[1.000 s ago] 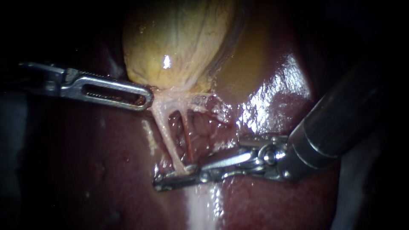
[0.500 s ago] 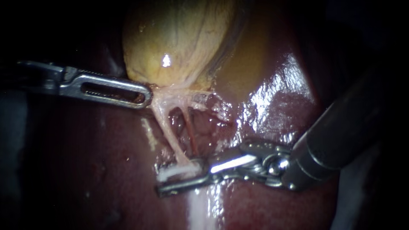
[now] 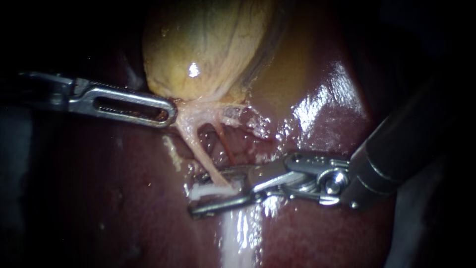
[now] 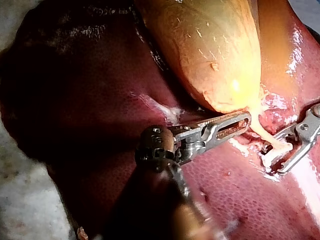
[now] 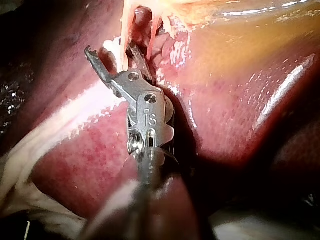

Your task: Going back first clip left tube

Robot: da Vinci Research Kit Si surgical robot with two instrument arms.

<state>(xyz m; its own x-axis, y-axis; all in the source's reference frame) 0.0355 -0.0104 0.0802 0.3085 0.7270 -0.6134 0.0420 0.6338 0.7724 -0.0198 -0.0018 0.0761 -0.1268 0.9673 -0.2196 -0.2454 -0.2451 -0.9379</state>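
Note:
The yellow gallbladder (image 3: 208, 44) lies on the dark red liver (image 3: 322, 233). My left instrument (image 3: 171, 113) comes in from the left, its slotted jaws shut on the pale tissue at the gallbladder's neck; the left wrist view shows the left instrument (image 4: 244, 121) at that same spot. From the neck the pale left tube (image 3: 198, 149) runs down to a white clip (image 3: 210, 190) set across it. A thinner reddish right tube (image 3: 225, 144) runs beside it. My right instrument (image 3: 194, 194) has its jaws open on either side of the clip, as the right wrist view shows around the clip (image 5: 107, 50).
A glossy wet patch of liver (image 3: 317, 109) lies between the gallbladder and the right shaft (image 3: 396, 149). A pale whitish band (image 3: 238, 238) runs down the liver below the clip. Pale material (image 4: 25, 200) borders the liver behind the left instrument.
The right instrument's jaws, closed around the left tube a second ago, have opened and uncovered the white clip. They have drawn back slightly to the right. The left instrument holds still.

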